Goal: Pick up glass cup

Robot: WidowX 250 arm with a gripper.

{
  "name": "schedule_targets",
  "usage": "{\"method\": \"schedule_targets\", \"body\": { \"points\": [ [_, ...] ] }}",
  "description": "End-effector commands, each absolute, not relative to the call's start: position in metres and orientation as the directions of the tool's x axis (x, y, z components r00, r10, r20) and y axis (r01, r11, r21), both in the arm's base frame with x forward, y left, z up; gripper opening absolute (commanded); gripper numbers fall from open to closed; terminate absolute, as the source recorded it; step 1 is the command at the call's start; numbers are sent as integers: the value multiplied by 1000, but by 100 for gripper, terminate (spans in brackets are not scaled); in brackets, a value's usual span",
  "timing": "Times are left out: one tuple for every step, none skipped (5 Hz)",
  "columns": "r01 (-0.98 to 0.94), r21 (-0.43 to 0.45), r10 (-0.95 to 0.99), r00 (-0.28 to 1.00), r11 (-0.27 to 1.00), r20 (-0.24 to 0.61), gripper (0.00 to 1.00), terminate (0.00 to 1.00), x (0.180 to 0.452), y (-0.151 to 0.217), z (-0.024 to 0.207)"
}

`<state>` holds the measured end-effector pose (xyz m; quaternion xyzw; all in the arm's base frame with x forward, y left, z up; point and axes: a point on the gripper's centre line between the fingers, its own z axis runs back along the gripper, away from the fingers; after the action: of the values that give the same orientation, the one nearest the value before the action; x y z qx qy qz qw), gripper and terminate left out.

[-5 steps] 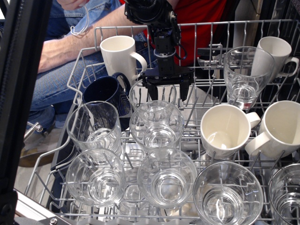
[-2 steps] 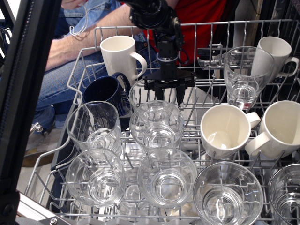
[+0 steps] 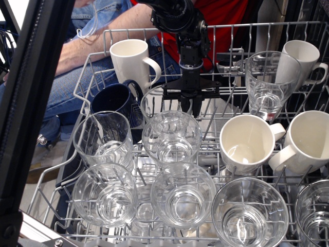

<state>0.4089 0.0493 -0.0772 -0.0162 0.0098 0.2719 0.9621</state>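
1. Mid-rack, back of centre: glass cup [image 3: 163,103], partly hidden behind gripper [image 3: 190,106].
2. Jaws look nearly closed, pinching the cup's right rim.
3. Risk: fingers hit rim or slip on glass.
4. Blue mug [image 3: 117,104] and front glass [image 3: 171,137] crowd it; wire rack [image 3: 92,67] could snag.

Seated person [image 3: 77,67] in jeans behind the wire rack [image 3: 92,56]

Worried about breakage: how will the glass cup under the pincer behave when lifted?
The glass cup looks smooth, so probably slippery in the pincer. Thin clear walls suggest it is fragile. The blue mug crowds it, so knocks seem likely.
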Motion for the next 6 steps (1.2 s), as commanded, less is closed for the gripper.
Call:
{"method": "schedule_targets", "body": {
  "points": [
    [-520, -1, 520, 853, 854, 43, 0, 0, 429, 48, -24],
    [-498, 40, 496, 867, 866, 42, 0, 0, 435, 48, 4],
    [-493, 49, 491, 870, 869, 45, 0, 0, 439, 49, 30],
    [-489, 40, 488, 872, 871, 34, 0, 0, 441, 49, 60],
    [-445, 32, 444, 895, 895, 33, 0, 0, 416, 49, 75],
    [-424, 49, 424, 906, 904, 3, 0, 0, 414, 53, 101]
  ]
}}
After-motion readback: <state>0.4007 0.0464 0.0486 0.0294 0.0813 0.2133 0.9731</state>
